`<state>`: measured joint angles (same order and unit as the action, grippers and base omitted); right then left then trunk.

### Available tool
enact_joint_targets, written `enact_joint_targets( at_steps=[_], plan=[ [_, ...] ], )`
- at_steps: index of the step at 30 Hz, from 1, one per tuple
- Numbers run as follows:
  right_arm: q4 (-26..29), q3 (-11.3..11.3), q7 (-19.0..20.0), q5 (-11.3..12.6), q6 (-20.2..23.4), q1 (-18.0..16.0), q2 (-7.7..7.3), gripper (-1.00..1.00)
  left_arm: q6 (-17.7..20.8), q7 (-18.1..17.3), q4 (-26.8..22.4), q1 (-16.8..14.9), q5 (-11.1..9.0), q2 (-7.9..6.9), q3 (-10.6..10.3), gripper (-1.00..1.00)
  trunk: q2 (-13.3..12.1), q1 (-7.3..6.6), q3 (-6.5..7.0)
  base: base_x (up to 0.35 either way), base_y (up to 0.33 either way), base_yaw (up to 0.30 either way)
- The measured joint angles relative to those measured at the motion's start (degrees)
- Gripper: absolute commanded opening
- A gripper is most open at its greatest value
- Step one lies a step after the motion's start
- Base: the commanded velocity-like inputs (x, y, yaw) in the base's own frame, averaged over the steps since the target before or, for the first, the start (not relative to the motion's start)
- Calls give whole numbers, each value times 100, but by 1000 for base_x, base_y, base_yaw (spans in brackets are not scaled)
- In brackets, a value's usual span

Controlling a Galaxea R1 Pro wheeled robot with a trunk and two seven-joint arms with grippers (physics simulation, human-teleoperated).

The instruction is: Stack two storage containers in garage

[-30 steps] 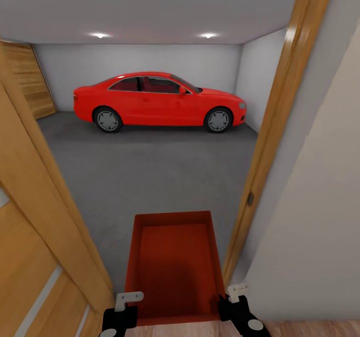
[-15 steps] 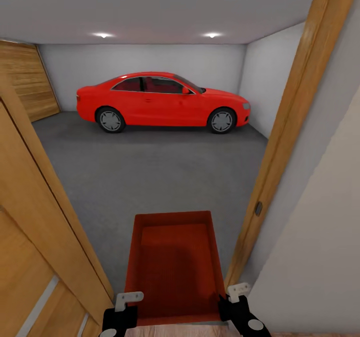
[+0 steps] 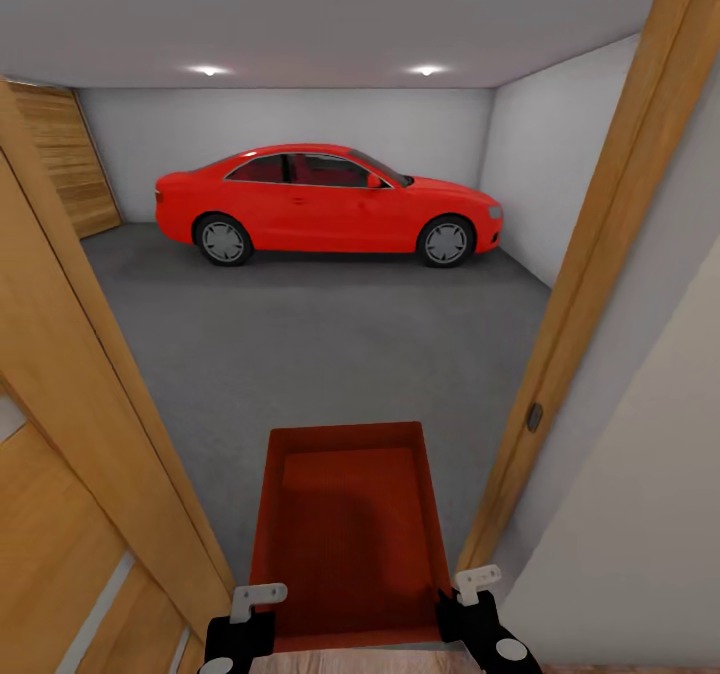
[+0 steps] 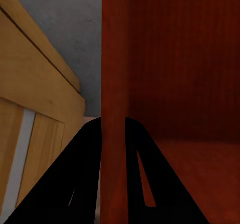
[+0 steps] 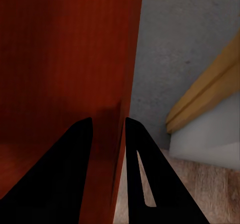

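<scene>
The left gripper and right gripper are each pinching a side wall of the storage container above the garage floor.

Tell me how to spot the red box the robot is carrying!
Find the wooden doorway that opens onto the garage with the red car. Right below, closest to the camera, is the storage container, an orange-red open-topped bin held between the left gripper and right gripper. Unlike the glossy car, it is small, boxy and empty inside.
</scene>
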<state>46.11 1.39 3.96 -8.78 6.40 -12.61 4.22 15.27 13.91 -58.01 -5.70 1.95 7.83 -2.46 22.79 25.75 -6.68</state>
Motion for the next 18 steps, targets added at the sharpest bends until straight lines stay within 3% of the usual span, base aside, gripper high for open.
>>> enact_joint_targets(
  at_steps=[18],
  plan=[
    [-1,0,0,1,0,0,0,-100,0,-1,0,0,2,0,1,-100,0,0,0,1,1,-28]
  ],
)
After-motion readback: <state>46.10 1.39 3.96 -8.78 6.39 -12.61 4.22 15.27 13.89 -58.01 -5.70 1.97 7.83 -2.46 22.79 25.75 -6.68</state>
